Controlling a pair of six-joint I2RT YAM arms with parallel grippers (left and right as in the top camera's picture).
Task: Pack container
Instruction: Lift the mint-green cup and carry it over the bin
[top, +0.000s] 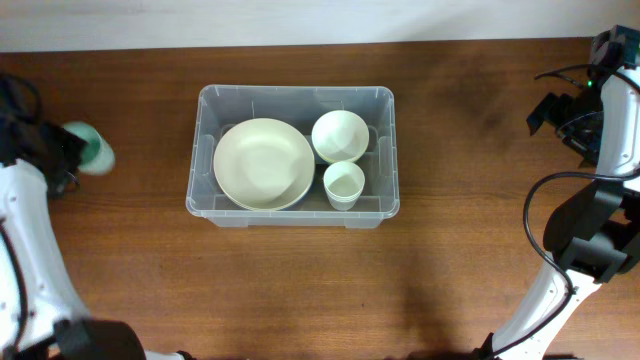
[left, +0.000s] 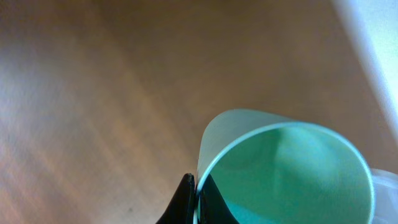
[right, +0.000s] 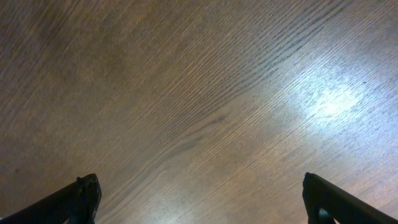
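Low in the left wrist view, your left gripper (left: 195, 200) is pinching the green cup (left: 286, 180). Its jaws are pressed on the thin rim, one inside and one outside, so the cup is not slipping. Your right gripper (right: 202, 196) is hanging over the bare table (right: 205, 93) with its jaws spread wide and holding nothing. I think it is making room there.

In the middle of the overhead view, the container (top: 292, 92) is sitting on the table. It is holding a plate (top: 263, 164) on the left, a bowl (top: 340, 135) at upper right and a white cup (top: 344, 184) at lower right. The green cup is at the left edge, well apart from it. It probably goes in next.
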